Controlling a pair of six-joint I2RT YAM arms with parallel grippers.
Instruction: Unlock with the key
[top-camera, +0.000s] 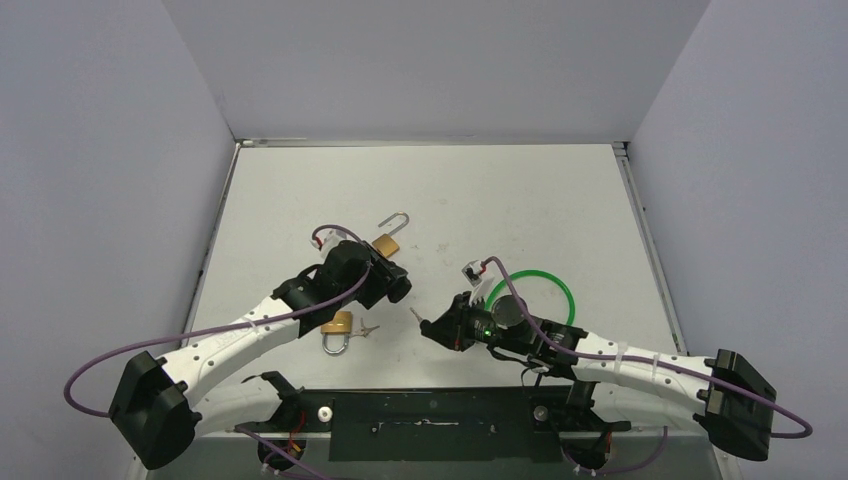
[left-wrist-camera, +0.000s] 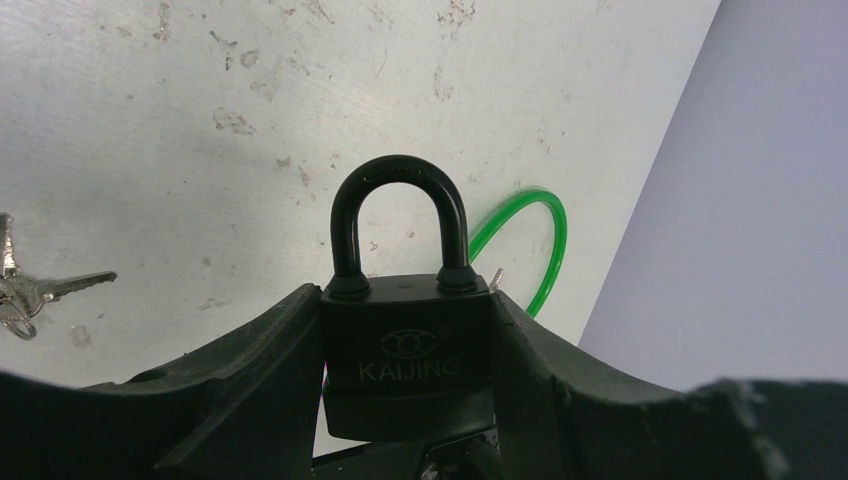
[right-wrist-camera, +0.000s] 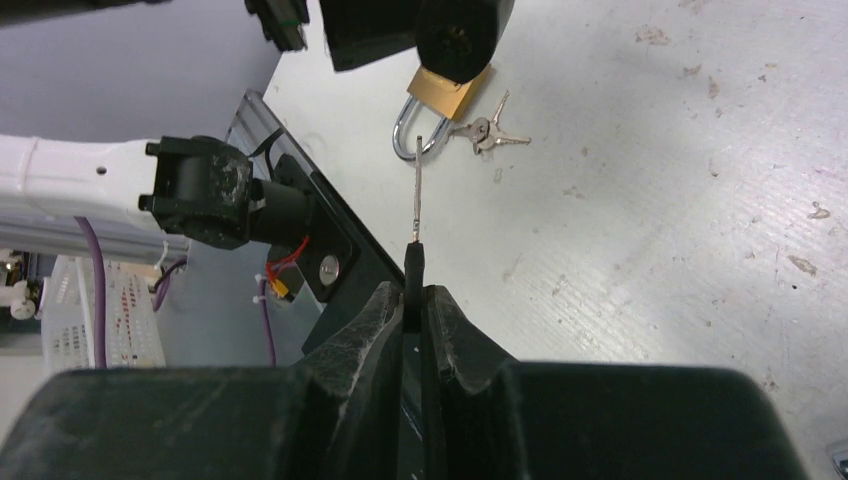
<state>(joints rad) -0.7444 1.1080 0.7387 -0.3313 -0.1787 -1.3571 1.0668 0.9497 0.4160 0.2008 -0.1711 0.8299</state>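
We had the right tool (right-wrist-camera: 415, 300) pinched on the key (right-wrist-camera: 417, 200), blade out, lower centre of the top view. Beyond it, the left tool (top-camera: 392, 283) clamped the black padlock (left-wrist-camera: 405, 360), mid-frame, shackle closed. Step in hand: lining up. By our read, the next move needed the blade tip square to the keyway, then insert, turn.

Three padlocks lie in view. One is a black metal padlock (left-wrist-camera: 405, 345). Two are brass with silver shackles: an open-shackled brass padlock (top-camera: 387, 243) at 11 o'clock from the middle of the table (top-camera: 520, 200), and a second brass padlock (top-camera: 338, 325) at 8 o'clock. There is one thin green plastic loop (top-camera: 540, 270) at 3 o'clock, one single silver key with a black head (right-wrist-camera: 417, 200), and one small bunch of silver keys (right-wrist-camera: 487, 131), at least two in it.
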